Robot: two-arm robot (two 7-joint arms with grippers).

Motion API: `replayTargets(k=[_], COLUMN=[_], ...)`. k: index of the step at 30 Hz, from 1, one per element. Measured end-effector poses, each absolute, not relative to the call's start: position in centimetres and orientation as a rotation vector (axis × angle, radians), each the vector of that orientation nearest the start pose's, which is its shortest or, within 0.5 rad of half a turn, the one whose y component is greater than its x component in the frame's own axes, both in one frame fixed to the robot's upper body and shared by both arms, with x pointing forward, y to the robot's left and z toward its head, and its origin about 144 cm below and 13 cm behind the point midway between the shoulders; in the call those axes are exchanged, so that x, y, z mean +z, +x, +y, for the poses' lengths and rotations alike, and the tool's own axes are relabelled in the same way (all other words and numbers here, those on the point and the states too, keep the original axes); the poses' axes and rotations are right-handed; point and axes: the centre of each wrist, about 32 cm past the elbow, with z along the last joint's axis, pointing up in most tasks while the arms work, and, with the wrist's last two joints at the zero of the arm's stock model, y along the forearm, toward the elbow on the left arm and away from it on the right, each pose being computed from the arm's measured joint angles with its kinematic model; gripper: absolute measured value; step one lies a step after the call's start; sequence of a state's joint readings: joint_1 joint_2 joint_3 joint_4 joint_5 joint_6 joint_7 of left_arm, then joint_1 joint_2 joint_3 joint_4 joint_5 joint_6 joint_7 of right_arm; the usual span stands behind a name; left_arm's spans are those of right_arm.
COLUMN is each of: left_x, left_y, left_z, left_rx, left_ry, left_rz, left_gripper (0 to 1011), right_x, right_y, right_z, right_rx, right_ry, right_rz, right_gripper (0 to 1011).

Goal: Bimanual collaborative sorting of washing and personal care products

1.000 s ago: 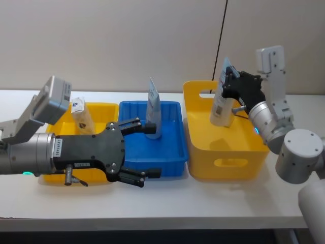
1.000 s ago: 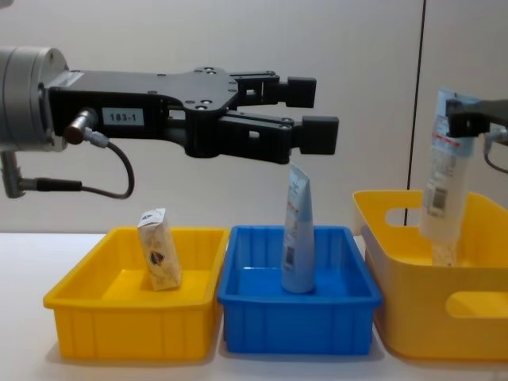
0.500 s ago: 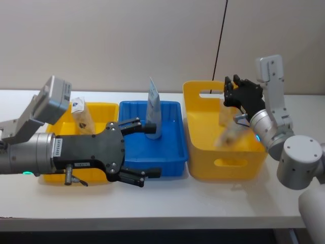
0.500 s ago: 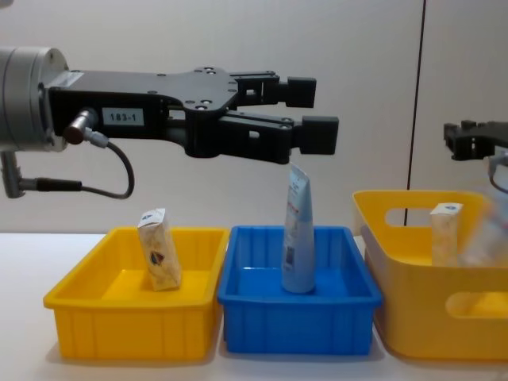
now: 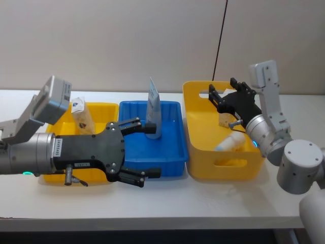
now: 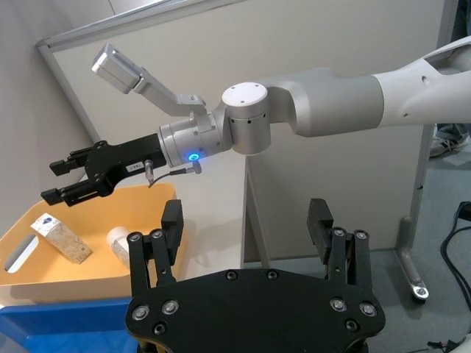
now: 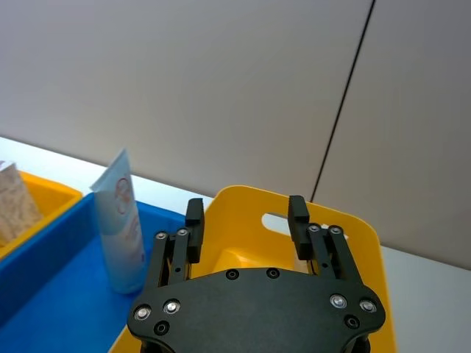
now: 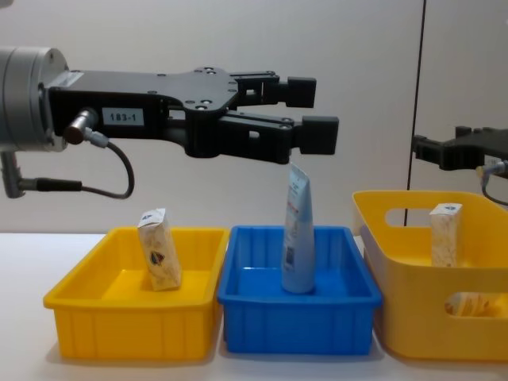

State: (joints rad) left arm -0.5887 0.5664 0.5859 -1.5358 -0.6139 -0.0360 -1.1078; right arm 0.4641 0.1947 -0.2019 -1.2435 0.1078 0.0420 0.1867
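One white-and-pale-blue tube point(image 5: 154, 109) point(image 8: 298, 230) point(image 7: 121, 220) stands upright in the blue tray point(image 5: 172, 157). A second tube point(image 5: 229, 142) point(image 6: 121, 243) lies on its side in the yellow basket point(image 5: 195, 147), beside a cream pack point(image 5: 225, 120) point(image 8: 444, 234) point(image 6: 62, 239). Another cream pack point(image 5: 81, 116) point(image 8: 159, 248) with a dark logo leans in the yellow tray point(image 5: 109, 108). My left gripper point(image 5: 151, 148) point(image 8: 313, 111) point(image 6: 244, 220) hovers open and empty above the blue tray's front. Over the basket, my right gripper point(image 5: 218, 99) point(image 8: 421, 149) point(image 7: 245, 213) is open and empty.
The yellow tray, blue tray and yellow basket stand in a row, left to right, on a white table point(image 5: 203, 203). A beige wall rises close behind. Free table surface runs along the front edge.
The right gripper let go of the tube, which dropped into the basket and now lies on its side. That gripper shifted a little left. The left arm has not moved.
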Motion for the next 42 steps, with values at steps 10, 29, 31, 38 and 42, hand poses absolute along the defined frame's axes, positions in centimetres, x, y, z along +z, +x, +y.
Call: replayTargets(k=[10, 29, 31, 38, 42], left_x=[129.5, 129.5, 129.5, 129.5, 129.5], left_y=[55.8, 55.8, 55.8, 55.8, 55.8], left_z=[24.1, 24.1, 24.1, 24.1, 24.1], left_rx=[0.001, 0.001, 0.001, 0.001, 0.001], left_ry=[0.031, 0.031, 0.031, 0.031, 0.031], left_rz=[-0.271, -0.271, -0.271, -0.271, -0.271], left_gripper=[1001, 1002, 1001, 1001, 1001], right_x=[122.0, 123.0, 123.1, 123.2, 123.2], right_y=[57.4, 54.2, 54.0, 53.3, 53.0], right_z=[-24.9, -26.6, -26.7, -26.9, -27.1], right_rx=[-1.149, -0.869, -0.854, -0.807, -0.787], right_ry=[-0.039, -0.033, -0.037, -0.049, -0.054], right_rz=[-0.161, -0.181, -0.181, -0.179, -0.178], right_gripper=[936, 1000, 1000, 1000, 1000])
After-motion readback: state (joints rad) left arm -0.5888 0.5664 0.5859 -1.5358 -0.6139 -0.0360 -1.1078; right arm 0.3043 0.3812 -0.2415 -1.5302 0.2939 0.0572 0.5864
